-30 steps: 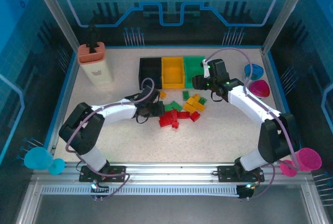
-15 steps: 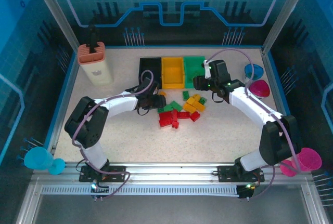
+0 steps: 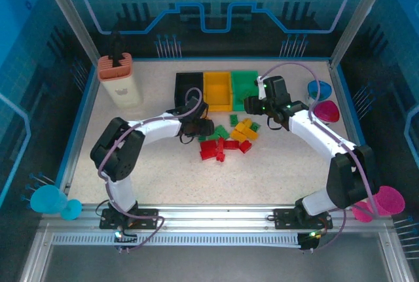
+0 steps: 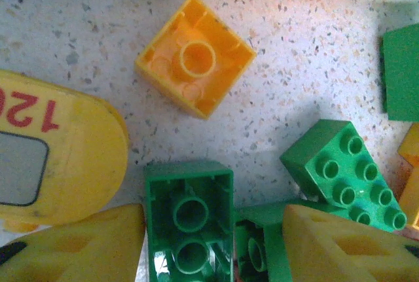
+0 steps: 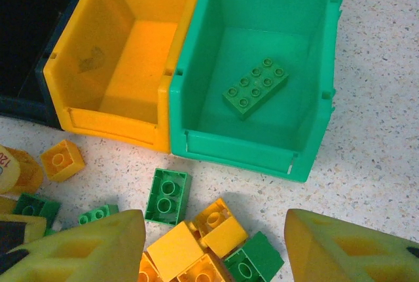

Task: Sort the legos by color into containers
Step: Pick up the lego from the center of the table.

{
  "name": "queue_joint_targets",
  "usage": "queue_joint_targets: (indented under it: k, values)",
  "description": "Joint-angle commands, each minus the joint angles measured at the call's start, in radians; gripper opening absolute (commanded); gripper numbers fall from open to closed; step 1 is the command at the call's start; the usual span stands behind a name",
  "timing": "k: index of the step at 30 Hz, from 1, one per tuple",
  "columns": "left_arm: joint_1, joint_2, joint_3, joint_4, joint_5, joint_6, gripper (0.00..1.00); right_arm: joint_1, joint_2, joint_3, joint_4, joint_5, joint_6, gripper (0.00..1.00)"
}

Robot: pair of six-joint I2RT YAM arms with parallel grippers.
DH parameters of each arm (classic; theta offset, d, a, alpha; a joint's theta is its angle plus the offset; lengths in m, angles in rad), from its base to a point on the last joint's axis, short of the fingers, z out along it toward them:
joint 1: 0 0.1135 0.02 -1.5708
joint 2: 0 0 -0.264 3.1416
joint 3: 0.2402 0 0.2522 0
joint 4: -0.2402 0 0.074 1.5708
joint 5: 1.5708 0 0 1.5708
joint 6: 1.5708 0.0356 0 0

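Legos (image 3: 226, 139) heaped on the table (image 3: 157, 171), just in front of the green bin (image 3: 241, 82) and yellow bin (image 3: 218, 89). One green brick (image 5: 255, 87) lies flat inside the green bin. Left gripper (image 4: 213, 243) is spread wide astride an upturned green lego (image 4: 190, 223); one finger may be touching it, hard to call. Right gripper (image 5: 216, 236) gapes, empty, above yellow bricks (image 5: 173, 249).

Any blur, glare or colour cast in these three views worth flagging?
Top external: blue cast from the enclosure, table evenly lit, no glare on it. Left wrist: bricks sharp, left gripper soft at the bottom edge, shadow beside the studded green brick. Right wrist: green bin and yellow bin crisp, walls splayed by the wide lens, right gripper blurred.
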Motion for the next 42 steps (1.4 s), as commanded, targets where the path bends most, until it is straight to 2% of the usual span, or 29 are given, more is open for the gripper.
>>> queue_joint_targets:
  k: [1, 8, 12, 15, 26, 32, 42]
  values:
    - [-0.008, 0.045, 0.035, -0.087, -0.045, 0.035, 0.57, -0.013, -0.027, -0.011, 0.019, -0.010, 0.011, 0.59]
    - [-0.007, 0.055, 0.040, -0.130, -0.092, 0.052, 0.56, -0.016, -0.039, -0.034, 0.033, -0.015, 0.013, 0.59]
    - [-0.009, 0.021, -0.004, -0.116, -0.092, 0.053, 0.61, -0.017, -0.045, -0.048, 0.040, -0.015, 0.015, 0.59]
    - [-0.009, 0.021, -0.022, -0.115, -0.099, 0.062, 0.61, -0.018, -0.046, -0.053, 0.043, -0.018, 0.018, 0.59]
    - [-0.009, 0.042, 0.025, -0.158, -0.104, 0.093, 0.48, -0.025, -0.060, -0.033, 0.024, -0.020, 0.014, 0.58]
    - [-0.016, 0.033, 0.056, -0.202, -0.122, 0.112, 0.33, -0.027, -0.075, -0.046, 0.026, -0.024, 0.018, 0.58]
    - [-0.030, -0.192, 0.089, -0.199, -0.104, 0.144, 0.34, -0.044, -0.148, -0.138, 0.057, -0.045, 0.059, 0.58]
